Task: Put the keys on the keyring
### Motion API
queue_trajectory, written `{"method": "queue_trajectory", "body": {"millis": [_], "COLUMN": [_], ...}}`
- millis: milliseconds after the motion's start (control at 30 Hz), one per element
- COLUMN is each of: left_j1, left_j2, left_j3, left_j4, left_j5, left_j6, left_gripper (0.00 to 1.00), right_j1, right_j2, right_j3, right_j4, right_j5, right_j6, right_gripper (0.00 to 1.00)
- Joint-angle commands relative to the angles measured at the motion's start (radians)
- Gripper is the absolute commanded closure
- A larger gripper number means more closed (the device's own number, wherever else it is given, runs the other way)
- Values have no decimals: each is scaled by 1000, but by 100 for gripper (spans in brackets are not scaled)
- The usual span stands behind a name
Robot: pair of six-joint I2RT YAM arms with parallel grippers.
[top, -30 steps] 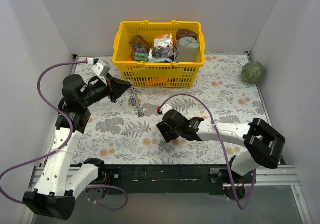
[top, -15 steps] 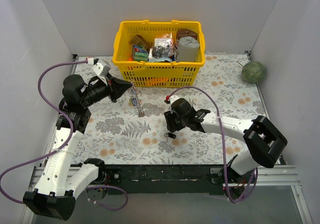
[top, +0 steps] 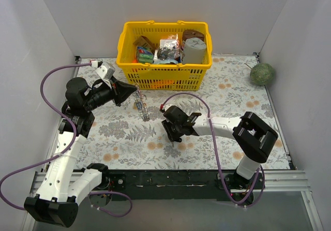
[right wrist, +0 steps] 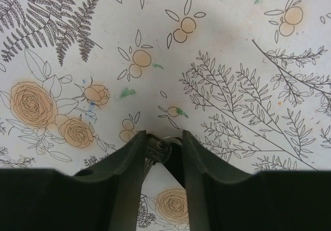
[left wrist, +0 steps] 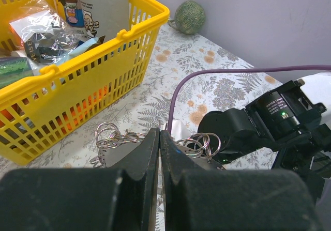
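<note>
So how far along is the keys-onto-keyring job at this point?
Done: the left gripper is shut on the keyring, which hangs from it beside the yellow basket. In hand: the right gripper is down at the tablecloth, jaws either side of a small key; a firm pinch isn't clear. Left: lifting that key and threading it onto the ring.

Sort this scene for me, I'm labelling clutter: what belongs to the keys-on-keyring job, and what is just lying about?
Job:
- keyring, held by the left gripper
- key, between the fingers of the right gripper

Lying about:
- yellow basket, filled
- green ball, far right
</note>
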Motion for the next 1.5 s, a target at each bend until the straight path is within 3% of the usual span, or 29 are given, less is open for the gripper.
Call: {"method": "queue_trajectory", "body": {"millis": [0, 167, 367, 600, 700, 767, 867, 967, 1300, 1467], "left_j1": [-3, -3, -3, -3, -5, -5, -3, -5, -5, -5], "left_j2": [-25, -23, -23, -20, -18, -18, -18, -17, -18, -18], "left_j3": [5, 4, 3, 3, 0, -3, -8, -14, -23, -23], "left_j4": [41, 43, 43, 46, 47, 49, 58, 66, 83, 84], "left_j5": [9, 10, 10, 12, 15, 18, 21, 29, 49, 59], "left_j6": [0, 2, 2, 0, -2, -3, -6, -14, -28, -34], "left_gripper": [100, 100, 100, 100, 100, 100, 100, 100, 100, 100], "right_j1": [10, 10, 10, 10, 10, 10, 4, -14, -99, -107], "right_j2": [28, 13, -30, -97, -153, -199, -261, -318, -464, -458], "right_j3": [21, 21, 44, 56, 24, -15, -80, -160, -401, -423], "right_j4": [-57, -62, -75, -98, -105, -111, -120, -118, 49, 102], "right_j5": [30, 38, 66, 63, 63, 60, 43, 9, -151, -197], "right_j6": [36, 34, 22, -9, -10, -6, 17, 50, 54, 30], "right_gripper": [65, 92, 99, 99, 95, 77, 61, 53, 52, 53]}}
